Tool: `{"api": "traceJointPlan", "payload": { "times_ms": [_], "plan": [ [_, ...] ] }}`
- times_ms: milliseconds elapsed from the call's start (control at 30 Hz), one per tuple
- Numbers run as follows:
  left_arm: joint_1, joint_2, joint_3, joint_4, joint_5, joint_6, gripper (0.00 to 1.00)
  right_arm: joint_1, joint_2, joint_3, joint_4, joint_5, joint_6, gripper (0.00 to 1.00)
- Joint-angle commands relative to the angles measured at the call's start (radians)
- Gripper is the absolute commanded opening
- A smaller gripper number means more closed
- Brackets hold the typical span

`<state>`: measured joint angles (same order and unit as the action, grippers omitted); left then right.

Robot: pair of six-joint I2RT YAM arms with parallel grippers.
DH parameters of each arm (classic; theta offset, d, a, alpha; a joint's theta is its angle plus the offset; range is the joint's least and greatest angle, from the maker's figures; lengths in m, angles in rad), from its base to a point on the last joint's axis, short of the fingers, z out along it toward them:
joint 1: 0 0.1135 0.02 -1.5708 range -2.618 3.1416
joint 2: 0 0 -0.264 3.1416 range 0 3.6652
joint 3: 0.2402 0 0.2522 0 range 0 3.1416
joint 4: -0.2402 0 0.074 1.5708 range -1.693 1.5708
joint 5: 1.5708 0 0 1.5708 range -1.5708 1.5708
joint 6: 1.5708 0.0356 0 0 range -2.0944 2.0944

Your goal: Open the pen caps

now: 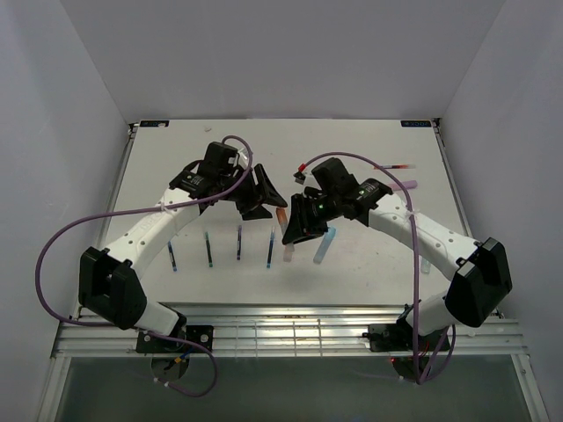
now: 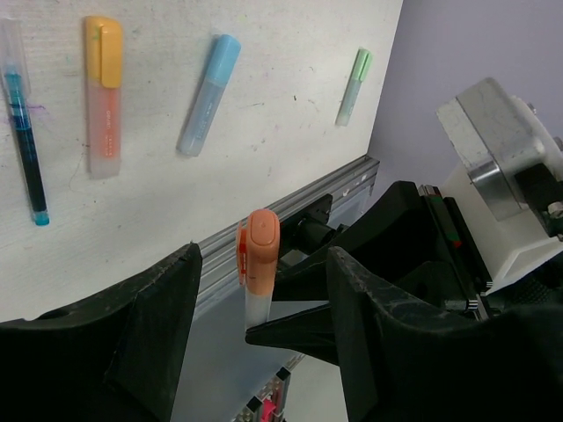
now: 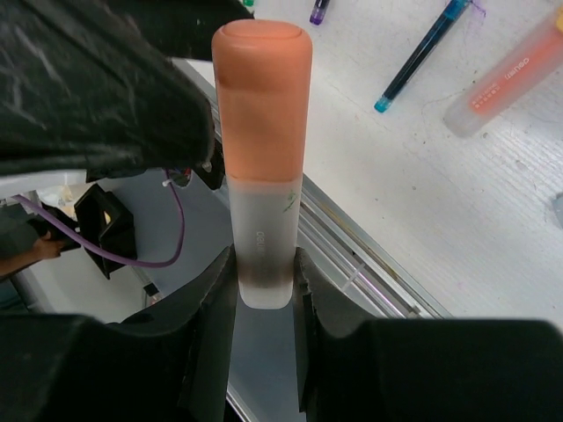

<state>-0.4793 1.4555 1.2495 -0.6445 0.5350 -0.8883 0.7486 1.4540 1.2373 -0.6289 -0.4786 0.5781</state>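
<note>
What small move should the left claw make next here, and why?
Probably close the left claw on the orange cap. The right claw grips the highlighter by its frosted barrel, and the cap, not yet off, seems to sit inside the open left claw, so a grip there looks needed before any pull.

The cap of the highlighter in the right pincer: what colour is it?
The cap is pastel orange; the right wrist view shows it best.
</note>
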Motion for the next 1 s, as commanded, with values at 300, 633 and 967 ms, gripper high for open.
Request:
{"api": "traceJointPlan", "payload": {
  "times_ms": [300,633,967],
  "plan": [
    [-0.019,-0.024,-0.010,0.013,-0.038,0.002,0.65,0.011,0.022,0.085,0.077,-0.046,0.066,0.08],
    [-0.019,0.008,0.019,0.003,-0.040,0.011,0.53,0.023,0.009,0.063,0.098,-0.046,0.085,0.08],
    [-0.019,0.002,0.016,0.003,-0.021,0.020,0.20,0.023,0.054,0.105,0.098,-0.025,0.089,0.09]
  ]
}}
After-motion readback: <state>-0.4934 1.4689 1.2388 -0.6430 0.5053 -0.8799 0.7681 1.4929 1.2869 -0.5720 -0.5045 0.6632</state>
